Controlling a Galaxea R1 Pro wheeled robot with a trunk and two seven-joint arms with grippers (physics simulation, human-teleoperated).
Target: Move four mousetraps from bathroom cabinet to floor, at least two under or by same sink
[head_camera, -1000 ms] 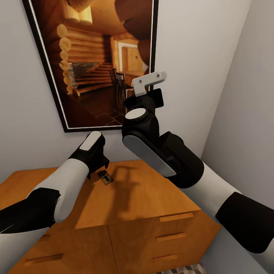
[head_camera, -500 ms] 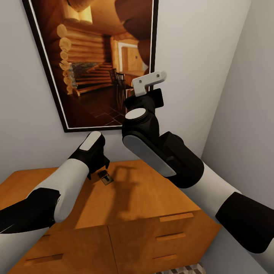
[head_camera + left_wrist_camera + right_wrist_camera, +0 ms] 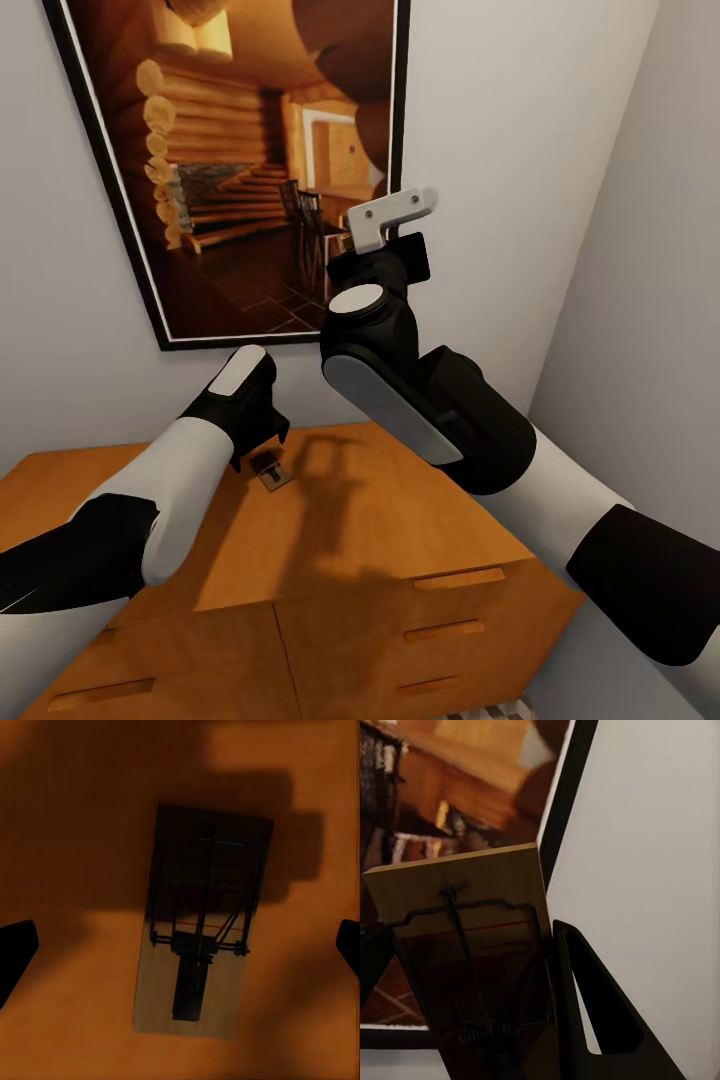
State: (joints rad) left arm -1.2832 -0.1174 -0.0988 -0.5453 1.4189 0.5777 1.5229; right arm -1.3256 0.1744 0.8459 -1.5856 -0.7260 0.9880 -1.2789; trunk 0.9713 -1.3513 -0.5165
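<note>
Cabinet (image 3: 380, 520) was orange-brown; mousetrap (image 3: 199, 922) tan wood with dark wire; arms black and white; picture frame (image 3: 120, 190) black; walls pale grey.

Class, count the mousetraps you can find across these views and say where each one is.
2. One mousetrap lies on the cabinet top beneath the left hand; another mousetrap is held in the raised right hand. Others may be hidden.

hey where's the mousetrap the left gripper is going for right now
The mousetrap lies flat on the cabinet top near the wall, directly under the open left gripper, below the framed picture.
</note>
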